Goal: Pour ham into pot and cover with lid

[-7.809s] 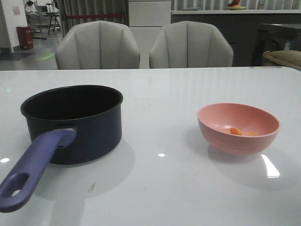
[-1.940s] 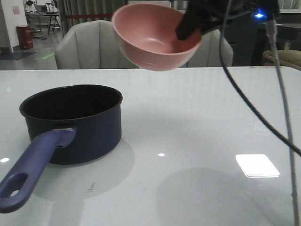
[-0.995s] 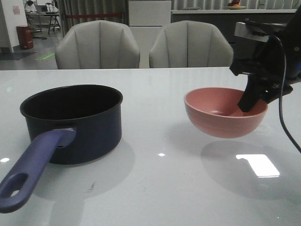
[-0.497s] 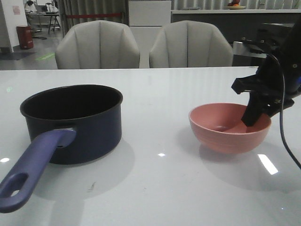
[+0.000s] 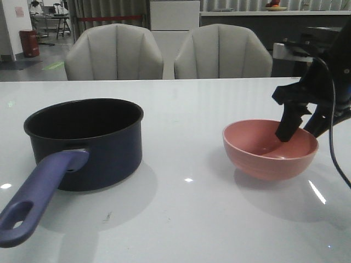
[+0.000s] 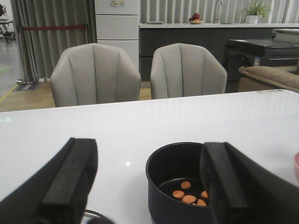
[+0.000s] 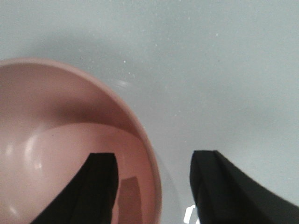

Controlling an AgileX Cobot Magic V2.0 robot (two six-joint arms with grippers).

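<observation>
The dark navy pot (image 5: 104,159) stands at the table's left, its purple-blue handle (image 5: 38,192) pointing to the front. In the left wrist view the pot (image 6: 159,205) holds several orange-pink ham chunks (image 6: 189,198). My left gripper (image 6: 149,147) is open and empty. The pink bowl (image 5: 258,159) rests empty on the table at the right. My right gripper (image 5: 300,130) is open astride its right rim (image 7: 153,156), one finger inside and one outside. A small arc of metal rim (image 6: 91,214), perhaps the lid's, shows near the left fingers.
The white glossy table (image 5: 186,219) runs wide between pot and bowl. Two grey chairs (image 5: 115,55) stand behind its far edge. My right arm's black cable (image 5: 332,159) hangs at the far right.
My right gripper carried the empty bowl down from high over the table and set it at the right. Its jaws have since spread and let go of the rim.
</observation>
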